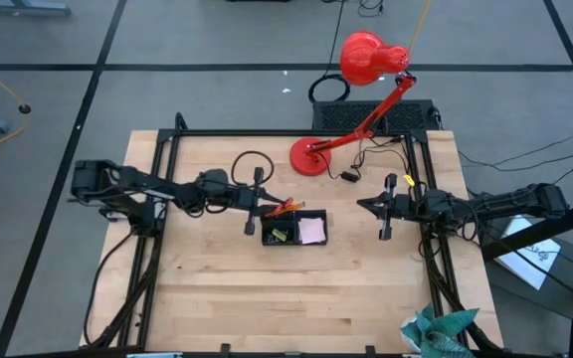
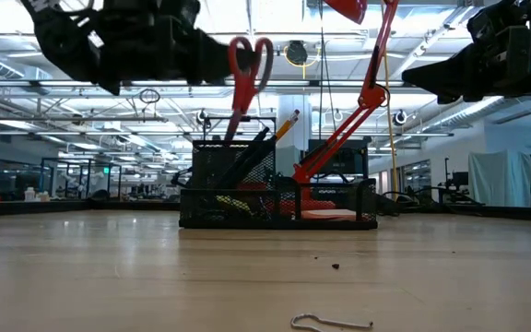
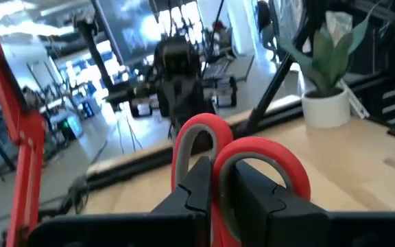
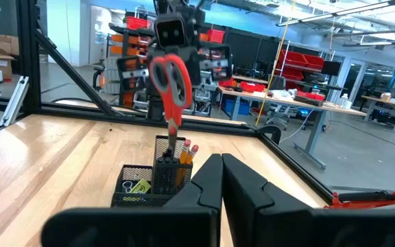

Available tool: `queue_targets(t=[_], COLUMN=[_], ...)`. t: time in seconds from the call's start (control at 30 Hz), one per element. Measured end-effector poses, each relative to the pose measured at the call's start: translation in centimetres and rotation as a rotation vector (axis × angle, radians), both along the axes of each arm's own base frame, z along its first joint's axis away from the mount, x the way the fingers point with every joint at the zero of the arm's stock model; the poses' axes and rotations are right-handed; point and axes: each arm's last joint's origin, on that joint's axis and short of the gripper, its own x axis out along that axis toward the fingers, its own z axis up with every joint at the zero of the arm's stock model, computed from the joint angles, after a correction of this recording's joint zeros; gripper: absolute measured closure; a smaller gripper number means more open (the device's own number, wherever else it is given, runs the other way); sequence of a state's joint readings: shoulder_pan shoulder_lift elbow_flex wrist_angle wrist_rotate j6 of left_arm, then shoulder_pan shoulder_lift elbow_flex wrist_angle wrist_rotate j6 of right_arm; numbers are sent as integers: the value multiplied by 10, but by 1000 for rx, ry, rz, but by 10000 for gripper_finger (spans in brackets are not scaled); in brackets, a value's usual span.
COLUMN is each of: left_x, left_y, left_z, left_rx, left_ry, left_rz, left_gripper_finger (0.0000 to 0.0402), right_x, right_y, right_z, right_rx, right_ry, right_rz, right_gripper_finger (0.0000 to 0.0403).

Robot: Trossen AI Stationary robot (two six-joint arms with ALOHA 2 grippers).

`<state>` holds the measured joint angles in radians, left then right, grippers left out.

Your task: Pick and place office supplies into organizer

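Overhead, the left gripper (image 1: 258, 202) reaches across the table with its fingers (image 3: 197, 185) clamped on the red handles of the scissors (image 2: 247, 78), which hang blades-down below the fingertips into the tall mesh cup of the organizer (image 2: 277, 198). Pencils (image 4: 186, 152) stand in that cup beside the blades; whether the tips touch the bottom is hidden by the mesh. Off to the side, the right gripper (image 1: 386, 207) hovers well apart from the organizer, fingers pressed together on nothing
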<state>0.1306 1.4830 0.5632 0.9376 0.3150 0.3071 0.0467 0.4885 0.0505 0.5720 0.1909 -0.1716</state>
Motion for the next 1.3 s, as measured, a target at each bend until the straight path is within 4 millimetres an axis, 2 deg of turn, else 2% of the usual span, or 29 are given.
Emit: queue_targets(t=[0.37,0.73,0.83,1.1,1.3], left_x=[12,15,15,13,12], left_y=[9,9,9,8,8], left_z=[-42,-48,-48,-58,-54], left_rx=[-38,-25,-34,-53,7], left_ry=[153,165,169,252,229], left_rz=[51,48,41,28,23], left_gripper_finger=[365,362,339,248,231], right_x=[0,0,0,0,0], right_y=[0,0,0,-2,-1], right_z=[0,0,0,0,0], right_rx=[1,0,0,6,6], right_ry=[0,0,0,0,1], right_rz=[0,0,-4,-50,-49], right_gripper_finger=[401,401,401,401,401])
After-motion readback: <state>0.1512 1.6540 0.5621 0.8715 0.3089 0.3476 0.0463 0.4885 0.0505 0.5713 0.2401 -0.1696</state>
